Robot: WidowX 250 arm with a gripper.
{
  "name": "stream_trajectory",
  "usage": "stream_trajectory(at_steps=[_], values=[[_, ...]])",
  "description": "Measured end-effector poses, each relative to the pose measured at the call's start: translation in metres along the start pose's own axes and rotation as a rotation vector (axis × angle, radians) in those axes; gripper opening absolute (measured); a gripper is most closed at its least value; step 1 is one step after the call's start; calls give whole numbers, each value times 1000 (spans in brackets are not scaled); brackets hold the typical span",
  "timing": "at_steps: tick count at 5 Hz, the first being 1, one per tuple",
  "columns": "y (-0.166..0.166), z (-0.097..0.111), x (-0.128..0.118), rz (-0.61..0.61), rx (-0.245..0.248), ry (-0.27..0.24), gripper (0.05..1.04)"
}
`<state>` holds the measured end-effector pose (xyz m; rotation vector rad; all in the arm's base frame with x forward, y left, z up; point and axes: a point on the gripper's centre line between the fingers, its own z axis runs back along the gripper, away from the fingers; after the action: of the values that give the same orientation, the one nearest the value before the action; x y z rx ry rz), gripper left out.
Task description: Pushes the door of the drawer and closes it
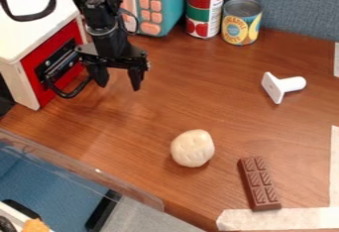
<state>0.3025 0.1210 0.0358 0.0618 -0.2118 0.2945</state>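
Drawer door (41,52), the red face of the white box at left in the camera view: I judge it light and stiff, its painted face a bit slippery, best pushed flat near the middle. My gripper (120,87) hangs beside it, fingers apart. Below lies a brown wood-grain table (218,102); behind stands a blue-grey fabric partition (298,8).

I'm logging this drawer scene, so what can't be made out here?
All in the camera view:
- Red front: its right part, behind the end effector.
- Whether the drawer is fully shut: unclear at this slant, partly behind the arm.
- Teal toy: top, cut off by the top edge.
- Orange thing: cut off by the bottom edge, too little to identify.
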Motion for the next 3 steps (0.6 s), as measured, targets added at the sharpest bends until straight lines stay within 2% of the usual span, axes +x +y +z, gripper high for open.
stream_trajectory(at_steps=[1,2,3], values=[[-3,-1,-1,8,-34,5,999],[-21,5,-16,-17,-76,32,999],[-56,28,-25,-81,-143,7,999]])
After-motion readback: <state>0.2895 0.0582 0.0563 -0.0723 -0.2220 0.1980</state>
